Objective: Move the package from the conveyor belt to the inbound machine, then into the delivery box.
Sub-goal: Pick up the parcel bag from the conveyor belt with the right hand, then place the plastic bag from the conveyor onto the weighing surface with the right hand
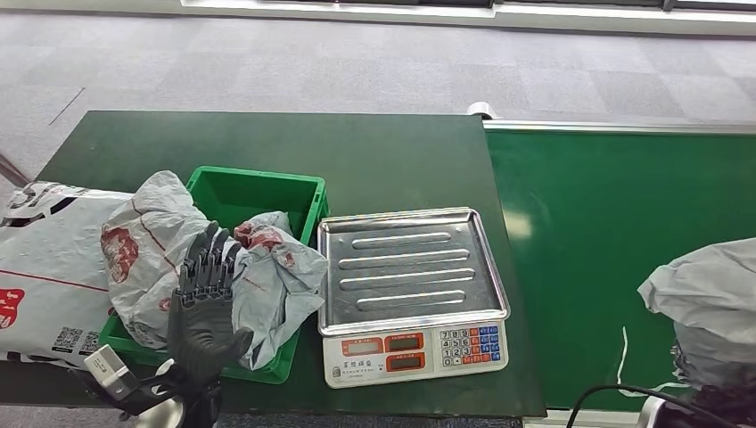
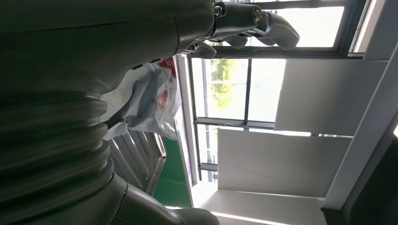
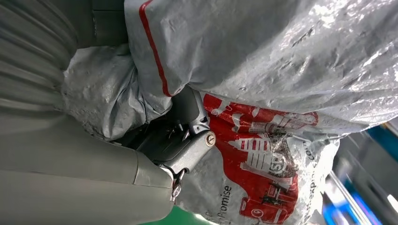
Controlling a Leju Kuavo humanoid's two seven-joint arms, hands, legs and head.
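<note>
While the right hand [image 3: 180, 136] grips the grey package [image 1: 709, 299] at lower right, the open left hand [image 1: 203, 308] should stay clear as it lifts toward the scale tray [image 1: 410, 267].

Scale tray [image 1: 410, 267] bare; green bin [image 1: 258, 192] crammed w/ bags [image 1: 267, 276].

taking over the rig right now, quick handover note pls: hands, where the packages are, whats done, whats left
Left hand: open, raised in front of the green delivery box, holding nothing.
Right hand: grips a grey package over the conveyor belt, fingers pressed into the plastic.
Scale (inbound machine): tray bare, sits between box and belt.
Done: two grey bags already lie in the delivery box; another large bag lies on the table left of it.
Left: carry the held package to the scale tray, then into the box.
</note>
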